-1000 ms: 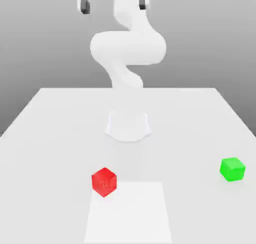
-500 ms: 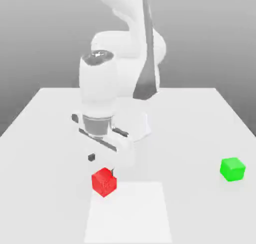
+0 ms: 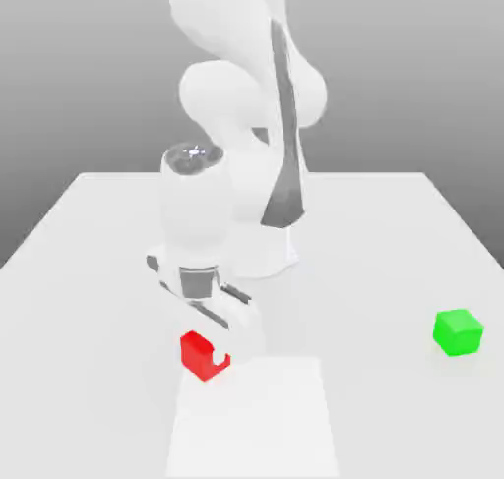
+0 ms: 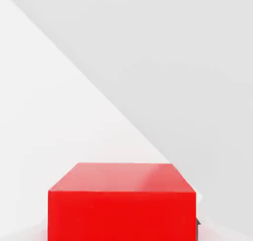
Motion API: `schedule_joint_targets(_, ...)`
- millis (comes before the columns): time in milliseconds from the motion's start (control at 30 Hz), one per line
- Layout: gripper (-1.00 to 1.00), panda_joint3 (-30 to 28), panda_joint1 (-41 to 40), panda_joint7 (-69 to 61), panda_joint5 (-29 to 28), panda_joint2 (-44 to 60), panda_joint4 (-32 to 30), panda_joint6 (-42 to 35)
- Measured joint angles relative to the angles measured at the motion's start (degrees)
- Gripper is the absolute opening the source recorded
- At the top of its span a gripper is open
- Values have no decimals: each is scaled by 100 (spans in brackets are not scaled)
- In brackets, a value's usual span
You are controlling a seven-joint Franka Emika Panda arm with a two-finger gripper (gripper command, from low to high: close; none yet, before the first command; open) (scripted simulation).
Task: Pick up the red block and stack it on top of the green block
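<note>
End effector (image 3: 212,344) now lower, down around the red block (image 3: 199,356).

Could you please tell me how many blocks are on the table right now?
2. The red block sits at the white square's back-left corner in the exterior view, directly under the claw. The green block sits alone toward the exterior view's right.

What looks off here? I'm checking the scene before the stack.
Nothing stands out. The red block sits flat on the table with the pincer lowered around it; the green block rests apart, toward the exterior view's right.
</note>
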Motion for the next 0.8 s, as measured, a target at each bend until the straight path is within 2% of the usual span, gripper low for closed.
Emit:
schedule_joint_targets(100,-100,11,72,-40,59,-570,-67,-502)
schedule_joint_targets(300,-100,707,865,-89,170,-642,231,-866)
schedule_joint_targets(800,-100,2428,3519,-126,319,-443,1130,-1545)
